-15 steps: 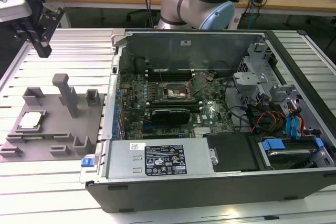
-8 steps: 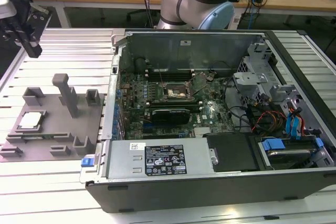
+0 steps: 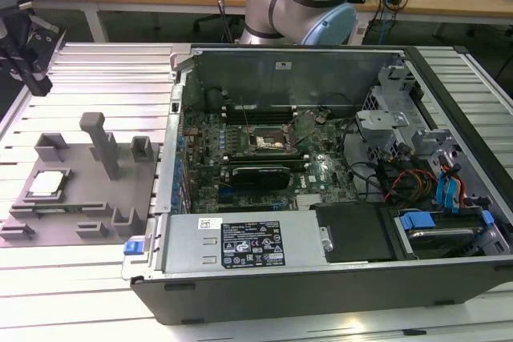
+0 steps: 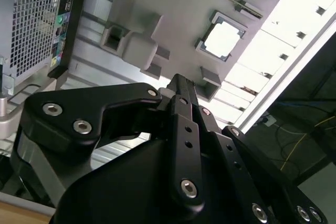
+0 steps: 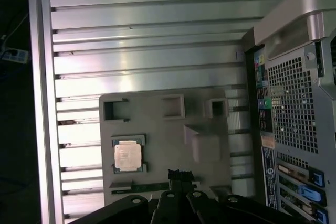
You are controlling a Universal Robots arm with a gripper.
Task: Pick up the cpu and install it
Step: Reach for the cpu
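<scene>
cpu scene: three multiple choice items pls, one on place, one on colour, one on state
1. Where is the cpu? A in the motherboard socket B in a pocket of the tray C on the power supply
2. The tray's colour? A grey B blue C red
3. The cpu's state? A gripped B lying free C hanging from a cable
B: it sits in the tray, on the exterior view's left. A: the tray is plain grey. B: in the first wrist view the hand is apart from it.
</scene>
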